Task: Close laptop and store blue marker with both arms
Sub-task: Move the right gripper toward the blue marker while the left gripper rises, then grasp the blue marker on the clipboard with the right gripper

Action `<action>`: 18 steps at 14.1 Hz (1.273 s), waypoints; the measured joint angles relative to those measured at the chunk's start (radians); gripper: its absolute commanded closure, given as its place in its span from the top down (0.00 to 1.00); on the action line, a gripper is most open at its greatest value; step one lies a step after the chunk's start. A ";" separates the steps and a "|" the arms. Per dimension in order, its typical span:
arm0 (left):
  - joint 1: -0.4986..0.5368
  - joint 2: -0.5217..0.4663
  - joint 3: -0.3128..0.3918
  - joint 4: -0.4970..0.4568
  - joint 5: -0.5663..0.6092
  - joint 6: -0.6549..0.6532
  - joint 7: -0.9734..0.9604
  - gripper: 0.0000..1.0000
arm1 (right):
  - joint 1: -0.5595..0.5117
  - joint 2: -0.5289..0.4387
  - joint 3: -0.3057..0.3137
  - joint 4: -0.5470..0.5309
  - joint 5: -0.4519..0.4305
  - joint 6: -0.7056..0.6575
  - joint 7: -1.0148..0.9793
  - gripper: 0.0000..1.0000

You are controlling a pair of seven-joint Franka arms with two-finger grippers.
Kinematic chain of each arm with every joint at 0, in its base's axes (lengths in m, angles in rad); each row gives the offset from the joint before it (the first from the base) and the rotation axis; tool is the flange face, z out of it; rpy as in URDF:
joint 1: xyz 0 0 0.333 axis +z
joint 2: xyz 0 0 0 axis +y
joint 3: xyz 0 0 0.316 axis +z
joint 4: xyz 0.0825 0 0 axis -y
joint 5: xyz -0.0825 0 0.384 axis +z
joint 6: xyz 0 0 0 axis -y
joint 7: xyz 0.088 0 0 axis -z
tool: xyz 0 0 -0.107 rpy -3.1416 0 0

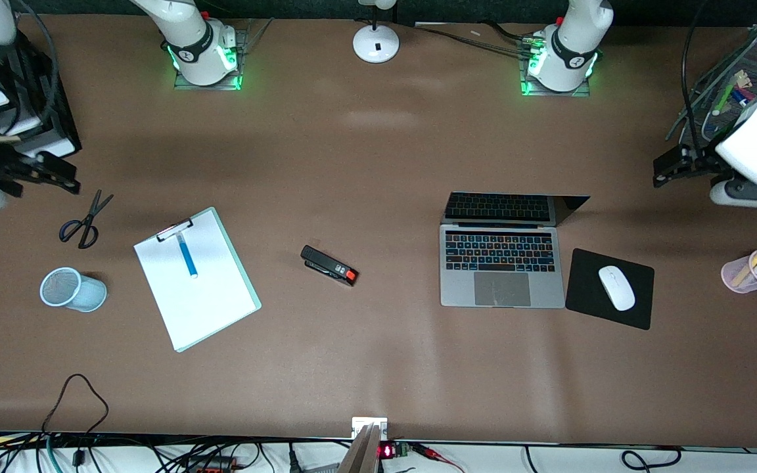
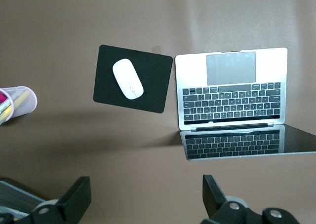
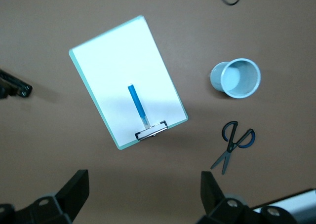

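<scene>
The silver-grey laptop (image 1: 500, 263) stands open at the left arm's end of the table, keys lit; it also shows in the left wrist view (image 2: 232, 93). The blue marker (image 1: 187, 256) lies on the white paper of a clipboard (image 1: 201, 302) toward the right arm's end, and shows in the right wrist view (image 3: 137, 104). My left gripper (image 1: 673, 164) hangs open and empty over the table, off the laptop's lid side (image 2: 145, 189). My right gripper (image 1: 50, 174) hangs open and empty over the table near the scissors (image 3: 143, 184).
A black mouse pad (image 1: 635, 309) with a white mouse (image 1: 616, 287) lies beside the laptop. A pink pen holder (image 1: 753, 269) stands at the left arm's end. A light-blue mesh cup (image 1: 71, 289), scissors (image 1: 86, 220) and a black stapler (image 1: 329, 265) lie near the clipboard.
</scene>
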 measured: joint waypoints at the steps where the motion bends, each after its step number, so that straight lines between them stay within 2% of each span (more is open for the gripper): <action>1: -0.002 0.027 -0.001 0.015 0.000 0.001 0.001 0.52 | 0.002 0.027 0.002 -0.002 0.000 0.006 -0.024 1.00; 2: -0.004 0.053 -0.002 0.026 0.000 0.002 0.001 0.36 | 0.005 0.055 0.004 -0.003 0.000 0.018 -0.057 1.00; 4: -0.012 0.108 -0.008 0.062 -0.005 0.010 0.001 0.11 | 0.016 0.114 0.008 -0.006 0.000 0.059 -0.126 0.91; 6: -0.027 0.143 -0.009 0.102 -0.006 0.010 -0.001 0.00 | 0.031 0.172 0.010 -0.017 0.000 0.125 -0.157 0.87; 9: -0.032 0.150 -0.008 0.125 -0.006 0.007 -0.001 0.00 | 0.066 0.247 0.012 -0.026 0.000 0.203 -0.223 0.84; 10: -0.032 0.150 -0.008 0.131 -0.006 -0.001 -0.001 0.00 | 0.075 0.269 0.012 -0.027 0.000 0.227 -0.248 0.75; 11: -0.032 0.149 -0.008 0.135 -0.006 -0.017 0.000 0.00 | 0.078 0.290 0.012 -0.031 0.000 0.250 -0.280 0.70; 13: -0.032 0.143 -0.008 0.142 -0.006 -0.073 0.000 0.00 | 0.078 0.330 0.012 -0.065 0.000 0.340 -0.354 0.68; 14: -0.031 0.137 -0.008 0.142 -0.006 -0.094 0.000 0.00 | 0.078 0.346 0.012 -0.092 0.000 0.397 -0.383 0.65; 15: -0.030 0.129 -0.008 0.138 -0.006 -0.117 0.000 0.00 | 0.078 0.362 0.012 -0.120 0.000 0.452 -0.407 0.57; 18: -0.028 0.077 -0.007 0.060 -0.078 -0.135 -0.001 0.00 | 0.078 0.406 0.012 -0.161 0.000 0.533 -0.450 0.50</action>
